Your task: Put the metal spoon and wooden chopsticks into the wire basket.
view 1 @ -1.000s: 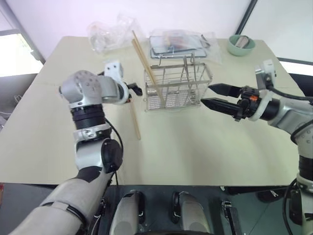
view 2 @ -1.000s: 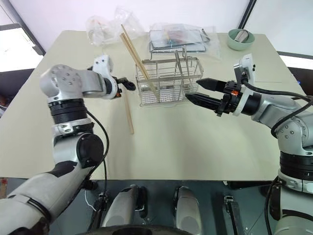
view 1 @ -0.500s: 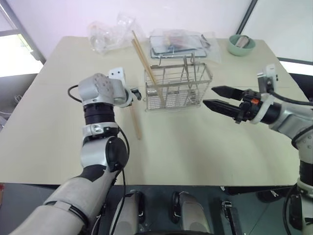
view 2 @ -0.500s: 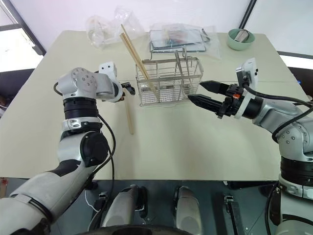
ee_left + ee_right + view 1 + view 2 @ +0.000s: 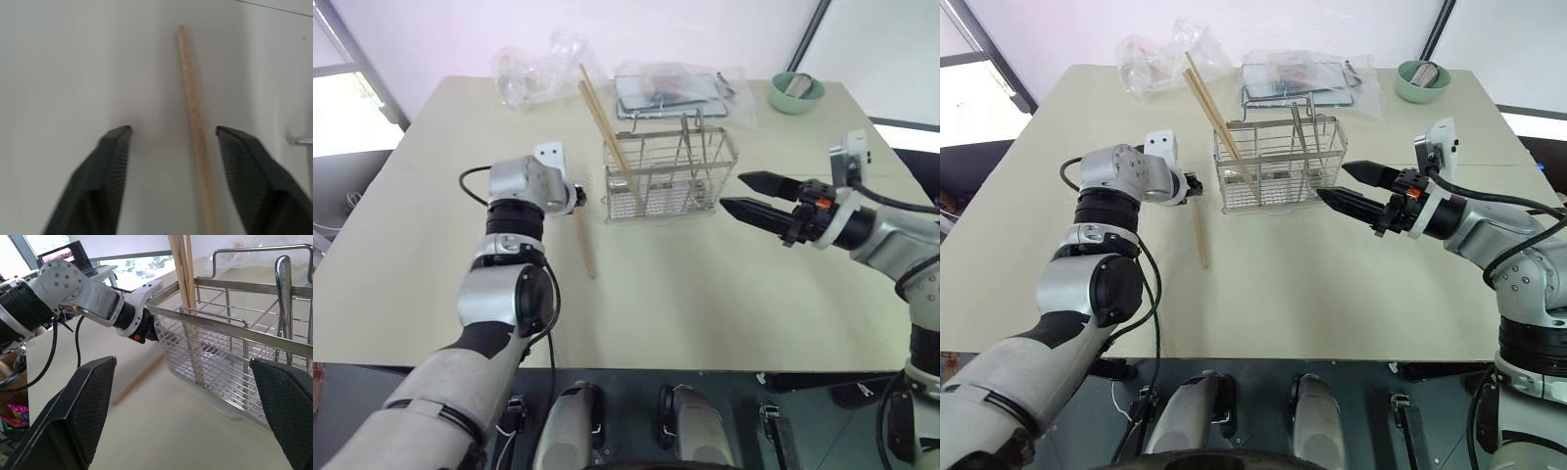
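On the table, nearest, one of the wooden chopsticks lay flat at seven o'clock from the wire basket. The left gripper straddled its far end, jaws apart, not yet touching. The right gripper hung spread wide at the basket's three o'clock. Three more chopsticks and the metal spoon stood inside.

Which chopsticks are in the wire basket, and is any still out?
Three chopsticks stand leaning in the wire basket. One chopstick is out, lying flat on the table between the left pincer's open fingers.
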Action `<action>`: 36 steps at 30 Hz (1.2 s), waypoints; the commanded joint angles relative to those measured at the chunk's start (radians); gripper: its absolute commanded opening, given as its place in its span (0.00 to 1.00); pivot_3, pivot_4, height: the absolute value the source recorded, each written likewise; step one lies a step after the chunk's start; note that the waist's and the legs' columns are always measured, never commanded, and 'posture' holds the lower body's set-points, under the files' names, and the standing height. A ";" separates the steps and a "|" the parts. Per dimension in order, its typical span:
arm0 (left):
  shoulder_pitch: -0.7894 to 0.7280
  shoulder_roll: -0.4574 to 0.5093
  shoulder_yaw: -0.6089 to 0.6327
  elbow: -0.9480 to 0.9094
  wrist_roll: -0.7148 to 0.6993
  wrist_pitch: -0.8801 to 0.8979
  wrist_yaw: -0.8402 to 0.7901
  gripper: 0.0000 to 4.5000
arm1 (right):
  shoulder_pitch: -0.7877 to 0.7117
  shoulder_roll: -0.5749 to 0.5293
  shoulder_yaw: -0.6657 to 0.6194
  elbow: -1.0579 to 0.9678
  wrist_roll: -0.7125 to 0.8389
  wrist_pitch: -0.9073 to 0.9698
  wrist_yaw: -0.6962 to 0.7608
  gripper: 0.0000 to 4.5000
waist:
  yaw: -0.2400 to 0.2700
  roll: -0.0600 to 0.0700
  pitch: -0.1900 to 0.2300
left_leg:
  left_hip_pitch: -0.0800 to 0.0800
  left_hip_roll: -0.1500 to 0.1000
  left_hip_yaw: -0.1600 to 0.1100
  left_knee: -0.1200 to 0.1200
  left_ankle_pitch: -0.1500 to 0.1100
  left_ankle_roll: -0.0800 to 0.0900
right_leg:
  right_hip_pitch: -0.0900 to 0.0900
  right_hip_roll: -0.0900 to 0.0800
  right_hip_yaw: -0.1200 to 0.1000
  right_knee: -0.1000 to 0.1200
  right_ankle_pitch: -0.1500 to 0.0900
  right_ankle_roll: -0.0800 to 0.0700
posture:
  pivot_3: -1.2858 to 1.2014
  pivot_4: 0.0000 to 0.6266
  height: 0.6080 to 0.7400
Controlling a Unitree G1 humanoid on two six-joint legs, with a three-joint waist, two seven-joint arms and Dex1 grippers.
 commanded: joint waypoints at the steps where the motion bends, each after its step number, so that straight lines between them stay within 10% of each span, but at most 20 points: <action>1: -0.022 -0.009 0.015 0.042 -0.024 -0.019 -0.005 0.24 | -0.005 -0.004 -0.035 -0.030 0.012 -0.023 0.000 1.00 | 0.005 0.000 0.000 | 0.000 0.000 0.000 0.000 0.000 0.000 | 0.000 0.000 0.000 0.000 0.000 0.000 | 0.52 0.24 0.75; 3: -0.031 -0.002 0.023 0.050 -0.030 -0.032 -0.005 0.01 | -0.004 -0.004 -0.032 -0.029 0.008 -0.026 0.001 1.00 | 0.012 0.000 0.000 | -0.001 0.000 0.000 0.000 0.000 0.000 | 0.000 0.000 0.000 0.000 0.000 0.000 | 0.52 0.24 0.75; 20: -0.190 0.120 0.081 -0.156 -0.190 -0.588 -0.266 0.01 | -0.064 -0.006 -0.004 0.015 -0.005 -0.030 0.014 1.00 | 0.020 -0.002 0.001 | -0.006 0.000 0.001 0.000 0.000 0.000 | -0.005 0.000 0.000 -0.001 0.000 0.000 | 0.52 0.24 0.75; 28: -0.139 0.025 -0.006 -0.625 -0.414 -0.510 -0.490 0.01 | -0.093 -0.044 -0.015 0.034 0.001 0.006 0.023 1.00 | 0.019 -0.002 0.001 | -0.006 0.000 0.003 0.000 0.002 -0.003 | -0.004 0.000 0.000 -0.002 0.000 0.000 | 0.52 0.24 0.75; 36: 0.019 0.005 -0.175 -0.711 -0.366 -0.540 -0.581 0.01 | -0.042 -0.052 -0.058 -0.009 0.024 0.031 -0.008 1.00 | 0.018 -0.002 0.001 | -0.002 0.001 0.002 0.000 0.000 0.001 | -0.001 0.002 0.000 -0.001 0.000 0.000 | 0.52 0.24 0.75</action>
